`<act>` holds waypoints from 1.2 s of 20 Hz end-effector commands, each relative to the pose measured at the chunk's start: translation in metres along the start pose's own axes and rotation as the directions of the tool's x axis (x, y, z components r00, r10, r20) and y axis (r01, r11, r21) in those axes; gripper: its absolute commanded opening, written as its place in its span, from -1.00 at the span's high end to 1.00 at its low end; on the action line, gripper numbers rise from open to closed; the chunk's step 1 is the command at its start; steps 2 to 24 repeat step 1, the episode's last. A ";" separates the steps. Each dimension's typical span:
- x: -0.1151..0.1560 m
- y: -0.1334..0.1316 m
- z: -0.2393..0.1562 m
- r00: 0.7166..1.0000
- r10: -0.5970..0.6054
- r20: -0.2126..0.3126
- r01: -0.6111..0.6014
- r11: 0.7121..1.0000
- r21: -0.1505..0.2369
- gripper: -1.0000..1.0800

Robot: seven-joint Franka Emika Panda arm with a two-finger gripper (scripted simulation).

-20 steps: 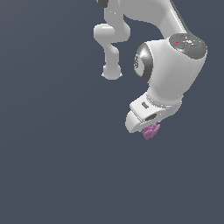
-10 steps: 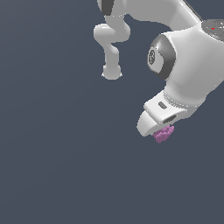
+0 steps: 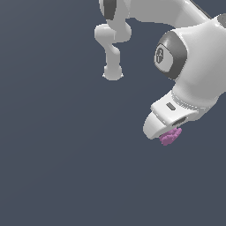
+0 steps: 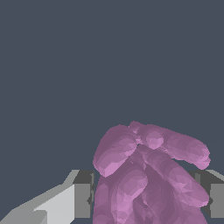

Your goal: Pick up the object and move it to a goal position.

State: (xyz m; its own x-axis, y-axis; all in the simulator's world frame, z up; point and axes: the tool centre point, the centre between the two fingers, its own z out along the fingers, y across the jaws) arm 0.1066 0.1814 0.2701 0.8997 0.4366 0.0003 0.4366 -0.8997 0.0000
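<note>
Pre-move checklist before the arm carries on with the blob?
1. Blob between the fingers: ok, a finger shows on each side of it in the wrist view.
2. Gripper shut on blob: ok, pads sit against its sides.
3. Blob visible under the hand: ok, part of it sticks out below the gripper in the exterior view.
4. Grip depth: cannot tell, the blob's lower part is cut off by the wrist view's edge.
5. Goal position: cannot tell, no marker shows in either view.
6. Obstacles in the path: ok, only plain grey background around the arm.
</note>
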 end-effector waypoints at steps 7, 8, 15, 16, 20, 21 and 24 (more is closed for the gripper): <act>0.001 0.000 -0.001 1.000 0.000 0.000 0.000 1.000 0.000 1.00; 0.001 0.000 -0.001 1.000 0.000 0.000 0.000 1.000 0.000 1.00; 0.001 0.000 -0.001 1.000 0.000 0.000 0.000 1.000 0.000 1.00; 0.001 0.000 -0.001 1.000 0.000 0.000 0.000 1.000 0.000 1.00; 0.001 0.000 -0.001 1.000 0.000 0.000 0.000 1.000 0.000 1.00; 0.001 0.000 -0.001 1.000 0.000 0.000 0.000 1.000 0.000 1.00; 0.001 0.000 -0.001 1.000 0.000 0.000 0.000 1.000 0.000 1.00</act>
